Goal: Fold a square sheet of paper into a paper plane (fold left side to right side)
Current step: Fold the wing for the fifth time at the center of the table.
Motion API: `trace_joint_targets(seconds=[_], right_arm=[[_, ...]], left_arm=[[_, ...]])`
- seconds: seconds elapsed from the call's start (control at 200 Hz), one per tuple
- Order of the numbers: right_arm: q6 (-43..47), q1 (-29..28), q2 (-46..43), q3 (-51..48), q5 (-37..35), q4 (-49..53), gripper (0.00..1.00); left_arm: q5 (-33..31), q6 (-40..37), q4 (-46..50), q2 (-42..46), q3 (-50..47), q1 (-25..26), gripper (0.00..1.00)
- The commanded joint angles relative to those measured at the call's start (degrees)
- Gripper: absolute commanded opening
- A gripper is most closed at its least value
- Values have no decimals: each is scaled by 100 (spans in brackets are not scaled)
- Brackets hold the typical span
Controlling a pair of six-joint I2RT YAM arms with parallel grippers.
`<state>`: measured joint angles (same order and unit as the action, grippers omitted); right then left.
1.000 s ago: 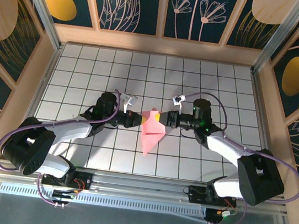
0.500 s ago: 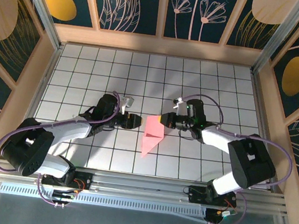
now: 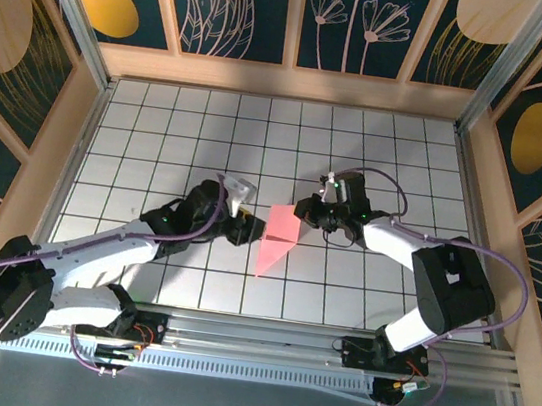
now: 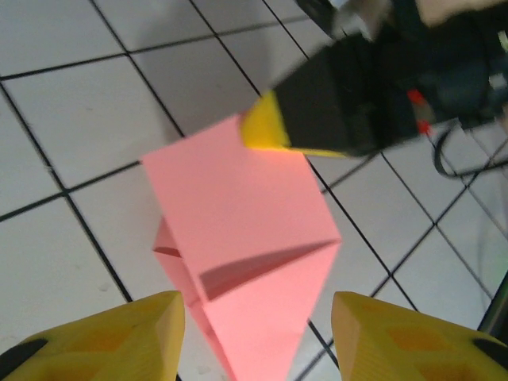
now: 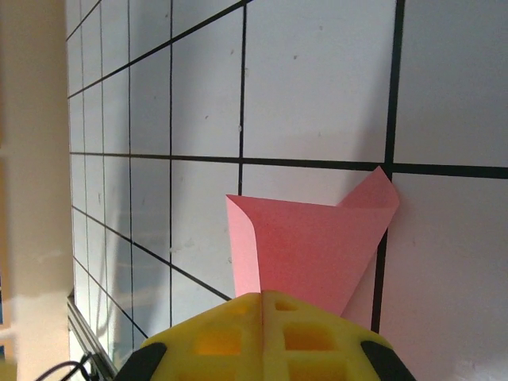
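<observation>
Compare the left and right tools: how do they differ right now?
The left tool stands open, gripping nothing; the right tool is shut on the paper's far corner. The left tool sits at the paper's left edge, the right tool at its right. Both are yellow-tipped.

Creased salmon-pink paper (image 3: 276,239), squarish top tapering to a point below

The left arm (image 3: 109,241) and right arm (image 3: 399,243) wear white shells over bulky black joints; a purple cable (image 3: 0,266) loops along each; a small white bracket (image 3: 238,187) tops each wrist; the black-bodied left hand (image 3: 247,228) and right hand (image 3: 302,210) carry yellow fingers (image 4: 119,337) with moulded recesses.
</observation>
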<state>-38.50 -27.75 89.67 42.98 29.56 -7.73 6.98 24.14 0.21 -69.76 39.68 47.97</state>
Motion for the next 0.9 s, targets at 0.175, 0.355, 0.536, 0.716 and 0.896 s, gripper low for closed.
trace_joint_targets(seconds=[0.175,0.355,0.536,0.716,0.896], right_arm=[[-296,37,210,220,-136,412,0],[-335,49,278,254,-152,431,0],[-368,42,301,255,-153,413,0],[-402,45,343,246,-144,407,0],[-410,34,356,224,-130,369,0]], left_arm=[[-1605,59,1095,-1178,934,1352,54],[-2019,82,1539,-2036,1551,1795,56],[-2482,73,2039,-2754,2095,1966,57],[-2779,38,2335,-3316,2365,2006,58],[-2997,20,2472,-3612,2482,2006,58]])
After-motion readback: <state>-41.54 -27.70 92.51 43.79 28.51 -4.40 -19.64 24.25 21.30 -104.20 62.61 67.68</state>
